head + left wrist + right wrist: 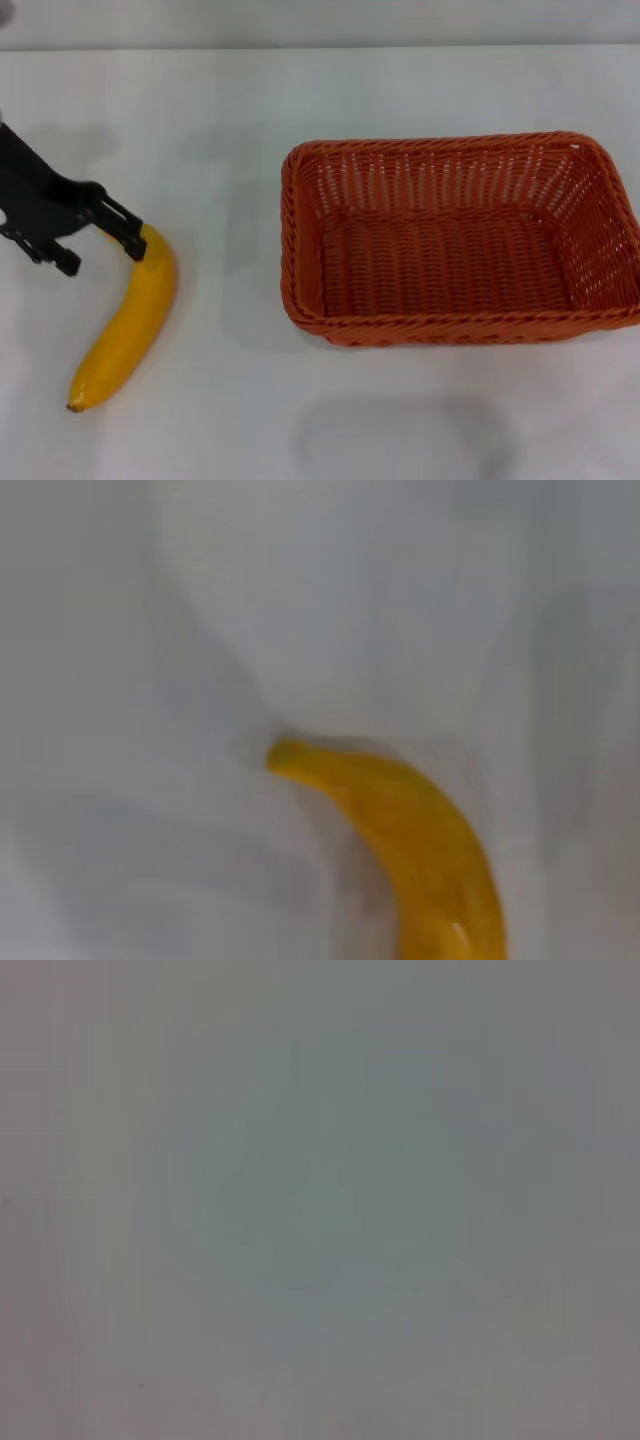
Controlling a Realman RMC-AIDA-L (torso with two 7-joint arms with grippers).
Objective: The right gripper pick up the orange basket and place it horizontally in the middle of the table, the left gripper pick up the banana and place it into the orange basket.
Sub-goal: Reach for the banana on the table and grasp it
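no readable text, labels or numbers anywhere

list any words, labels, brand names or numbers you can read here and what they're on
None: no readable text, label or number shows on the banana, the orange basket, the left gripper beside the banana's upper end, or the white table. The right wrist view shows only a blank surface.

L gripper (pixel 100 247) reaches in from the robot's left, low over the surface, two short black fingers spread w/ a gap between, pointing down-right in head view. R gripper out of sight in all views.
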